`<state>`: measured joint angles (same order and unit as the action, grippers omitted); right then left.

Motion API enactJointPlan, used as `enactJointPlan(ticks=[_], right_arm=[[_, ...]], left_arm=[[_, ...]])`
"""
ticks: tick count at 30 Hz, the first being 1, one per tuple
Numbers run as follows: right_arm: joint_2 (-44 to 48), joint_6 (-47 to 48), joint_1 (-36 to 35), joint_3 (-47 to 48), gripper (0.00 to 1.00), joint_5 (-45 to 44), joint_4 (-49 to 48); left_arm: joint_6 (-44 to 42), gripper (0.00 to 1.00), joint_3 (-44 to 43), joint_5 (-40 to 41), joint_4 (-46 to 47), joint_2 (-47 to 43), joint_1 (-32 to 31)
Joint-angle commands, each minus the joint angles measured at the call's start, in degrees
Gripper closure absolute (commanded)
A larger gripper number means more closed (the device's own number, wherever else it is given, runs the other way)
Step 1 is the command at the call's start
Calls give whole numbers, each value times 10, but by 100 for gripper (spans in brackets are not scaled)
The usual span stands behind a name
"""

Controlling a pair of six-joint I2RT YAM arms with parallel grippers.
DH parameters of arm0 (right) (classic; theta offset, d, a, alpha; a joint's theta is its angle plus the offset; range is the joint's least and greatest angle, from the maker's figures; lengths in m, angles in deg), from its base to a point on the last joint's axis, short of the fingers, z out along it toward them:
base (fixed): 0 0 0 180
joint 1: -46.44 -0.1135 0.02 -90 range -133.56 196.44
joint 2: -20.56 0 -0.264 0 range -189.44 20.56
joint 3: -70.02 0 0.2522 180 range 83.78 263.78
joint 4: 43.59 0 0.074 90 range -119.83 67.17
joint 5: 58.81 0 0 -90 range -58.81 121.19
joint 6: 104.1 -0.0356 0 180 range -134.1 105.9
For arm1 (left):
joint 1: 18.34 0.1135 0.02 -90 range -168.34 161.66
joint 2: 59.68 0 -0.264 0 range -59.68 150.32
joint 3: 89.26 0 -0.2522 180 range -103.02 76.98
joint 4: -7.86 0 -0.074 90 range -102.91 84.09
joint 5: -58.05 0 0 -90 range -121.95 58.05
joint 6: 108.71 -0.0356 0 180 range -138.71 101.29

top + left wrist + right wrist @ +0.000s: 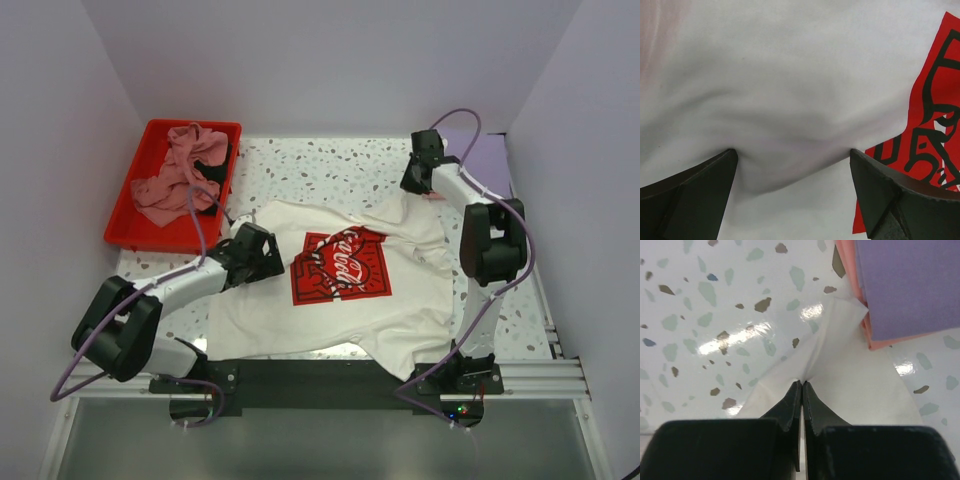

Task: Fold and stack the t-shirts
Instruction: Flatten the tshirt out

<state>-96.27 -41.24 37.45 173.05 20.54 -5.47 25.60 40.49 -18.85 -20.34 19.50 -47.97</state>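
Flat, print-up mid-table: white Coca-Cola tee [400,300], w/ L gripper [792,155] fingers wide apart, tips pressed into cloth beside red print, R gripper [802,385] pinched tight on its far-right edge, near lavender tee [910,285] atop salmon tee [874,343]; dusty-pink tee [165,190] bunched in red tray [150,240].

white t-shirt [330,322], red print [340,265], speckled table [310,170]
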Motion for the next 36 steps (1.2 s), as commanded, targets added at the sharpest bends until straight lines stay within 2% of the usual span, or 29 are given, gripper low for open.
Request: enactJointPlan(ticks=[1, 13, 17, 19, 21, 23, 24, 26, 27, 28, 29, 30, 32, 33, 36], right_arm=[[4, -51, -3, 51, 100, 16, 3], [-74, -210, -16, 144, 100, 18, -38], [-104, -280, -30, 179, 98, -9, -54], [-117, -354, -30, 181, 95, -33, -62], [-117, -443, -30, 163, 95, -34, -126], [-123, -492, -30, 155, 88, -22, -169], [-133, -505, -30, 164, 71, -18, -166], [-148, -480, -30, 225, 57, -1, -122], [-153, -431, -30, 243, 52, 10, -111], [-161, -403, -30, 265, 51, 22, -109], [-165, -375, -30, 275, 47, 72, -105], [-169, -318, -28, 289, 36, 89, -89], [-167, -251, -28, 319, 36, 106, -43], [-161, -191, -28, 318, 33, 121, -30], [-132, -86, -26, 292, 28, 128, 21]], left_arm=[[-5, 0, -11, 13, -12, 17, 5], [-4, 0, -18, 29, -25, 19, 6], [-5, 0, -24, 28, -24, 23, 6], [-4, 0, -27, 26, -23, 25, 6], [-5, 0, -27, 21, -19, 26, 6], [-5, 0, -31, 21, -21, 26, 6], [-8, 0, -32, 24, -25, 26, 6], [-7, 0, -33, 26, -27, 23, 6], [-7, 0, -32, 27, -28, 18, 6], [-7, 0, -30, 27, -25, 15, 6], [-9, 0, -28, 27, -24, 13, 6], [-10, 0, -26, 27, -22, 12, 6], [-12, 0, -26, 26, -23, 12, 6], [-13, 0, -27, 25, -25, 11, 6], [-16, 0, -20, 25, -27, 5, 6]])
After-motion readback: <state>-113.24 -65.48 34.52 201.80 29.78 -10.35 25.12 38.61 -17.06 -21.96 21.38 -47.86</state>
